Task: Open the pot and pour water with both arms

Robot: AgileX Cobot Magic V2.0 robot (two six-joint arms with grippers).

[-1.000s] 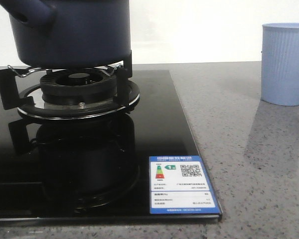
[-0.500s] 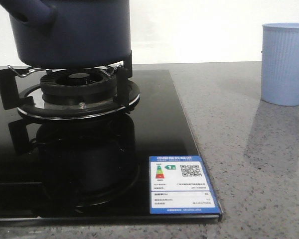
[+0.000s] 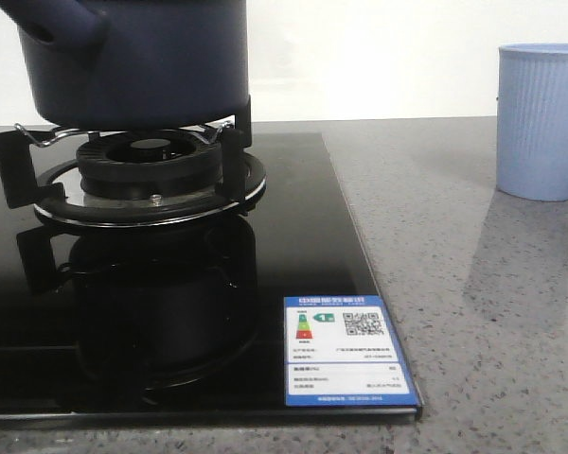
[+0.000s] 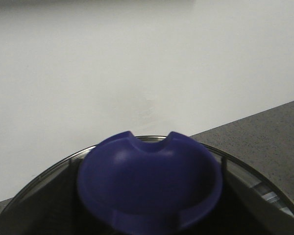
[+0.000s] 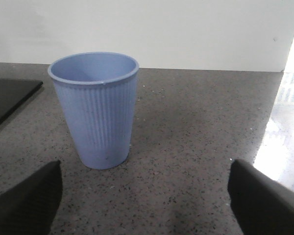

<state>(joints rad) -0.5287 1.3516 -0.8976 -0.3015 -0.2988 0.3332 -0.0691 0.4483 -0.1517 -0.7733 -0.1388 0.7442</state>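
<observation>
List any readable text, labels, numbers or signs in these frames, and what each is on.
Energy label sticker on the stove's black glass top: Chinese header, QR code, a rating digit that may read "1", and table rows, all too small to read.
Pot, lid knob, ribbed cup: no text visible.

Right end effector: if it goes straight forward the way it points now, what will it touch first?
Probably the light blue ribbed cup. It stands upright on the grey countertop, ahead of the open right end effector and somewhat off-centre towards one finger; depth is unclear.
</observation>
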